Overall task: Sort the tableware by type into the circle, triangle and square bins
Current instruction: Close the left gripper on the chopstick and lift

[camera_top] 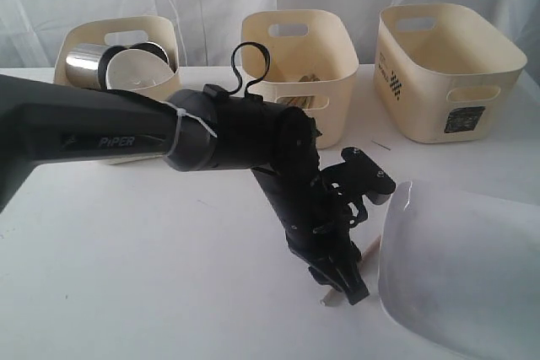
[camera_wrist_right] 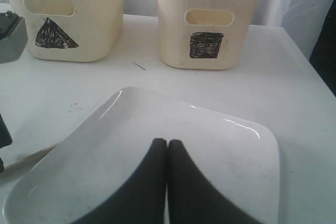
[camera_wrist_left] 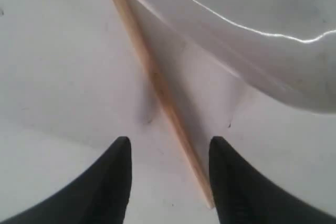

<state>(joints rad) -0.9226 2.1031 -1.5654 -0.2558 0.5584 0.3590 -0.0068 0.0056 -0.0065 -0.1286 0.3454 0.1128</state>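
Left wrist view looks straight down between the spread, empty fingers of the left gripper [camera_wrist_left: 168, 179]. A single wooden chopstick [camera_wrist_left: 157, 85] lies flat on the white table [camera_wrist_left: 52, 51] and passes between them, touched by neither, with its near end closer to one finger. It runs alongside the rim of the large white square plate [camera_wrist_left: 252, 9] and draws closer to that rim toward its far end. Only this camera shows the stick's whole line. In the exterior view the black arm covers most of it, leaving two short bits just beside the plate's edge.

Right wrist view alone shows the right gripper [camera_wrist_right: 167, 182], its fingers clenched together on nothing, poised over the plate's middle. They do not touch the plate. Beyond the plate stand the triangle bin [camera_wrist_right: 68, 14] and, beside it, the square bin [camera_wrist_right: 207, 19], both with their black marks facing this camera.

Exterior view adds what is inside the bins. A few utensils [camera_top: 301, 82] in the triangle bin are too small to tell apart. Farthest from the plate is a third bin [camera_top: 80, 40], its mark hidden by the arm, holding a steel mug [camera_top: 84, 63] and a small white bowl [camera_top: 135, 73].
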